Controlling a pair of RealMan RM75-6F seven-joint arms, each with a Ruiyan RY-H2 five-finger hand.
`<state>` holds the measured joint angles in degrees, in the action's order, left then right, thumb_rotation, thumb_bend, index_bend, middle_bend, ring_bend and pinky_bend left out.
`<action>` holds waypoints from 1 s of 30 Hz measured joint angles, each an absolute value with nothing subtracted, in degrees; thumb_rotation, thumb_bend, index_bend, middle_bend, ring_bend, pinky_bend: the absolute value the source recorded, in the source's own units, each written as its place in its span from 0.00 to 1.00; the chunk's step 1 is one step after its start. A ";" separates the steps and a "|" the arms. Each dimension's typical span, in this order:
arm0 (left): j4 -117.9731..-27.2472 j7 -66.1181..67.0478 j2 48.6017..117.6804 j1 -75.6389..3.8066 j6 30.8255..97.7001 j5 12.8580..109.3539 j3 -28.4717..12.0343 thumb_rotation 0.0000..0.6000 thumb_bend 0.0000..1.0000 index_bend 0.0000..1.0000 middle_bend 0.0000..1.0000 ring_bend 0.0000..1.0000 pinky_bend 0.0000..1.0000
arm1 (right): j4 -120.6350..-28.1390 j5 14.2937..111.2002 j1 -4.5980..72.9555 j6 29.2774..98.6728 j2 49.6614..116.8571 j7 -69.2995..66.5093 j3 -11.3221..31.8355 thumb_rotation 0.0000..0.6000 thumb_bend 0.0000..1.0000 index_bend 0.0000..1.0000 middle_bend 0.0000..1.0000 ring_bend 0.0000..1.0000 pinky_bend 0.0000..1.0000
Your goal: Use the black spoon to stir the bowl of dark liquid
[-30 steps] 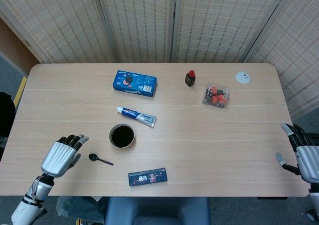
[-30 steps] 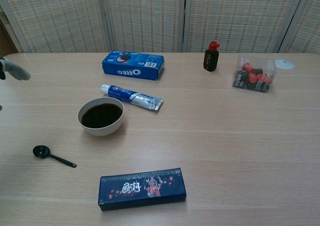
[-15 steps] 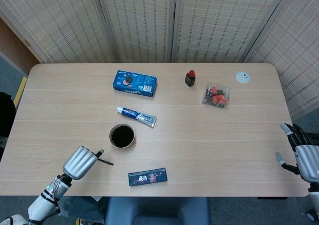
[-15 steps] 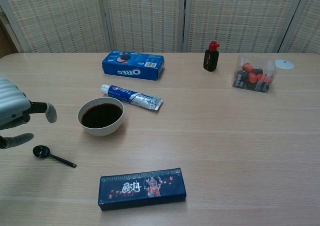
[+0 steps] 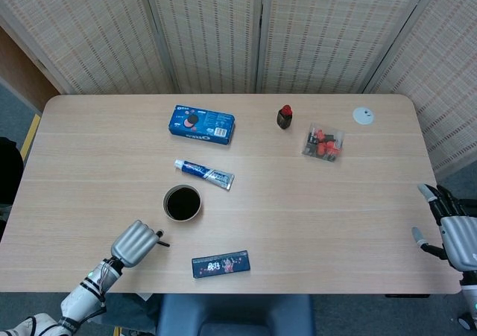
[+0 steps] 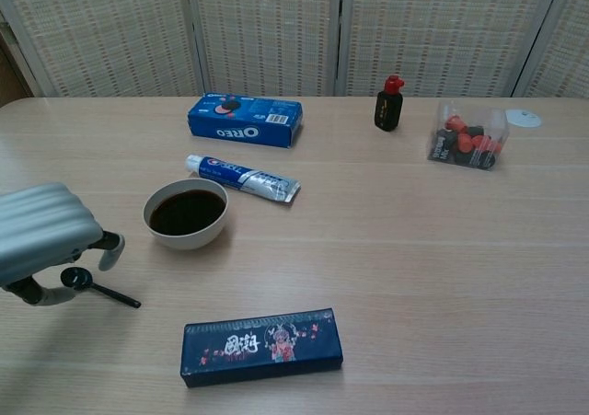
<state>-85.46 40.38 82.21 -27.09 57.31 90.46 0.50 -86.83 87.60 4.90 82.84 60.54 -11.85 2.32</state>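
Observation:
The black spoon (image 6: 99, 287) lies flat on the table, its round head toward the left and its handle pointing right. My left hand (image 6: 41, 240) hangs right over the head, with one finger (image 6: 111, 247) behind it and another (image 6: 51, 293) in front; the fingers are apart and the spoon still rests on the table. In the head view the left hand (image 5: 136, 243) hides all but the handle tip of the spoon (image 5: 162, 243). The white bowl of dark liquid (image 6: 186, 213) stands just right of and behind the hand. My right hand (image 5: 455, 232) is open at the table's right edge.
A dark blue patterned box (image 6: 261, 345) lies in front of the bowl. A toothpaste tube (image 6: 241, 178) and a blue Oreo box (image 6: 245, 119) lie behind it. Far right are a black bottle with a red cap (image 6: 389, 104), a clear bag of red and black pieces (image 6: 467, 140) and a white disc (image 6: 523, 118).
My left hand has moved right and toward the spoon, from beside it to directly over its head. The spoon, the bowl and the right hand have stayed put.

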 measured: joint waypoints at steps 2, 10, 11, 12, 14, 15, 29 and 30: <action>-85.63 41.52 83.04 -27.60 55.93 88.55 0.15 1.00 0.20 0.49 1.00 1.00 1.00 | -86.67 87.60 4.86 82.82 60.50 -12.02 2.26 1.00 0.34 0.00 0.10 0.00 0.13; -86.19 44.16 85.16 -28.95 53.33 81.87 -1.22 1.00 0.20 0.48 1.00 1.00 1.00 | -85.68 87.16 4.67 82.66 60.59 -12.94 2.22 1.00 0.34 0.00 0.10 0.00 0.13; -86.29 44.82 85.35 -29.13 53.11 81.15 -1.32 1.00 0.21 0.48 1.00 1.00 1.00 | -85.50 87.18 4.71 82.54 60.66 -13.10 2.19 1.00 0.34 0.00 0.10 0.00 0.13; -86.37 45.52 85.55 -29.31 52.92 80.42 -1.43 1.00 0.21 0.48 1.00 1.00 1.00 | -85.38 87.21 4.74 82.45 60.69 -13.20 2.16 1.00 0.34 0.00 0.10 0.00 0.13; -86.49 47.01 86.12 -29.75 52.66 78.82 -1.65 1.00 0.23 0.49 1.00 1.00 1.00 | -85.18 87.28 4.77 82.41 60.67 -13.43 2.13 1.00 0.34 0.00 0.10 0.00 0.13; -86.52 47.40 86.37 -29.92 52.60 78.20 -1.73 1.00 0.24 0.49 1.00 1.00 1.00 | -85.11 87.28 4.77 82.43 60.63 -13.53 2.15 1.00 0.34 0.00 0.10 0.00 0.13; -84.57 47.50 88.64 -32.75 51.24 74.71 -0.86 1.00 0.27 0.52 1.00 1.00 1.00 | -84.22 86.70 4.67 81.95 60.86 -14.10 2.11 1.00 0.34 0.00 0.10 0.00 0.13; -84.48 47.50 88.75 -32.82 51.28 74.50 -0.80 1.00 0.27 0.52 1.00 1.00 1.00 | -84.21 86.67 4.66 81.96 60.85 -14.11 2.13 1.00 0.34 0.00 0.10 0.00 0.13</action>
<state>-84.48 47.50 88.75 -32.82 51.28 74.50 -0.80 -84.21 86.67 4.66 81.96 60.85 -14.11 2.13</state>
